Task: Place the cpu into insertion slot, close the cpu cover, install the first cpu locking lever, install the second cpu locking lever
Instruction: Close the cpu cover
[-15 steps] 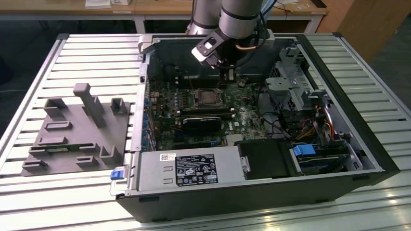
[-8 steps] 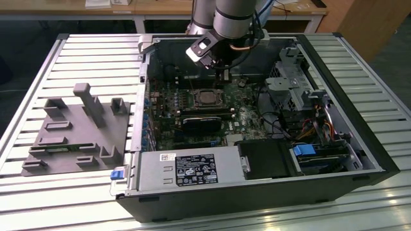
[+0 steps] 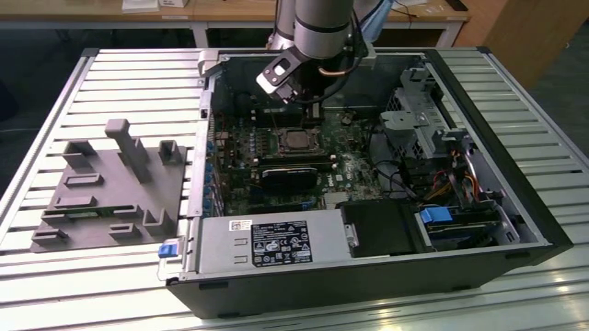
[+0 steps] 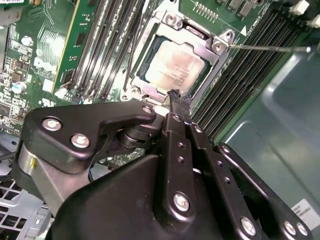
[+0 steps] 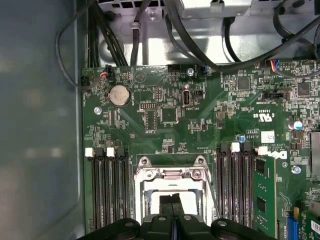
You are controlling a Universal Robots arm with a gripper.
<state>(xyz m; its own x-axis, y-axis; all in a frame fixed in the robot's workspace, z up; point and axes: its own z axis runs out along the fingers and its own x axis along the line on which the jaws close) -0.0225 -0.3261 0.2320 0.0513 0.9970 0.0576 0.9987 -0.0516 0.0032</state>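
Observation:
The cpu (image 4: 174, 67), a pale silver-beige square, lies in the insertion slot (image 3: 296, 140) on the green motherboard. The cpu cover (image 4: 216, 46), a silver frame with a square window, lies flat over the chip's edges; it shows too in the first wrist view (image 5: 169, 175). A thin wire locking lever (image 4: 265, 48) sticks out from the socket's corner over the memory slots. My gripper (image 4: 174, 96) is shut, its narrow black fingertips pressed together with nothing between them, just above the socket's edge. In the exterior view the gripper (image 3: 310, 109) hangs inside the case, above the socket.
Memory slots (image 4: 235, 75) flank the socket on both sides. A black finned block (image 3: 290, 178) sits below the socket, a grey power supply (image 3: 267, 241) at the case front. Drive cage and cables (image 3: 432, 138) fill the exterior view's right. A grey fixture (image 3: 110, 193) lies outside, left.

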